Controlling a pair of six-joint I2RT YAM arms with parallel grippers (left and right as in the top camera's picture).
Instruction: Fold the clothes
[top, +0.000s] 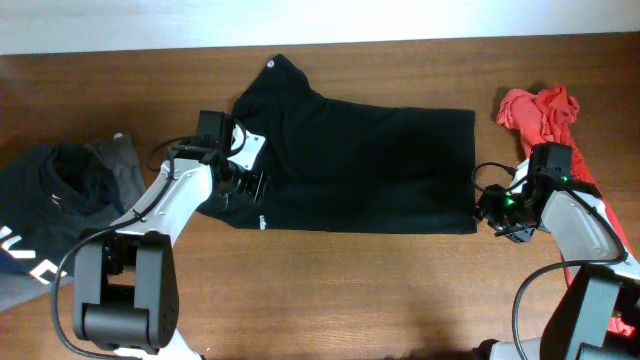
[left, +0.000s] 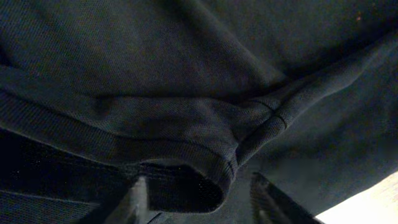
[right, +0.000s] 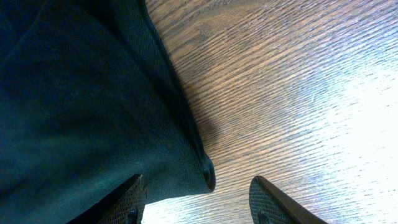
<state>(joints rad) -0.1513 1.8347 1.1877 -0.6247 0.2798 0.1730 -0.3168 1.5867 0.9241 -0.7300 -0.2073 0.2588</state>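
Observation:
A large black garment (top: 370, 165) lies spread flat on the middle of the table, with a small round white logo (top: 272, 63) at its far edge and a tiny white mark (top: 262, 221) at its near left corner. My left gripper (top: 248, 185) sits on the garment's left edge. In the left wrist view it (left: 199, 202) is open, with a folded hem of black fabric (left: 205, 180) between the fingers. My right gripper (top: 488, 213) is at the garment's near right corner. In the right wrist view it (right: 199, 202) is open, with the corner (right: 202, 168) lying between its fingers.
A red garment (top: 540, 108) lies bunched at the right, behind my right arm. A dark grey and black pile of clothes (top: 50, 195) with white lettering lies at the left edge. Bare wooden table (top: 350, 290) runs along the front.

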